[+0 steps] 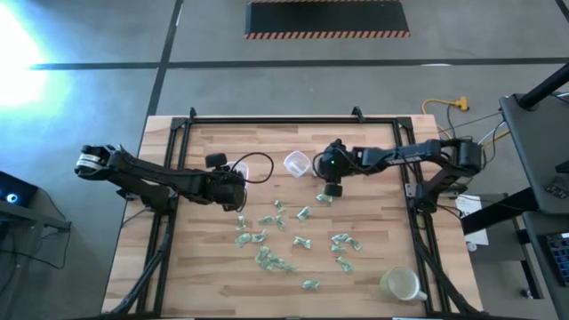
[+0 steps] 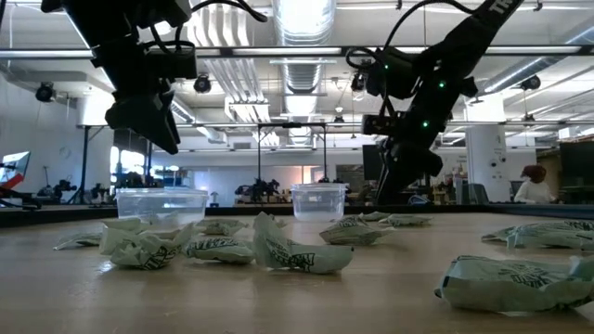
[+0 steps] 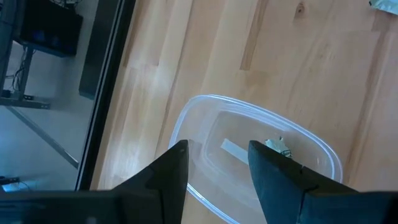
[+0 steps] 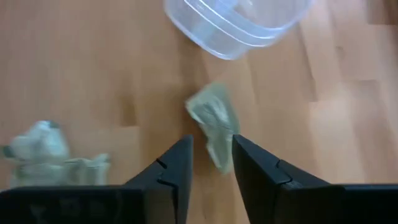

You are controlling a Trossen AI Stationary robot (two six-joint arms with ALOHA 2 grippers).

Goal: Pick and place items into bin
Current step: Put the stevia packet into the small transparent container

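Note:
Several pale green-and-white wrapped pieces lie scattered on the wooden table. My left gripper hovers open above a clear container near the table's far-left part. One wrapped piece lies inside that container. My right gripper points down, open with a narrow gap, near a second clear container. Its fingers stand on either side of one wrapped piece that lies on the wood. In the high view the right gripper is right of the second container. My right gripper comes from above with the near end of a wrapped piece between its fingers. That piece lies on the table. Wood shows between it and one finger. I cannot tell whether the other finger touches it.
A yellowish cup stands near the table's near-right corner. A black frame runs along the table's far and side edges. Crumpled pieces lie close to the low camera. Two more pieces lie beside the right gripper.

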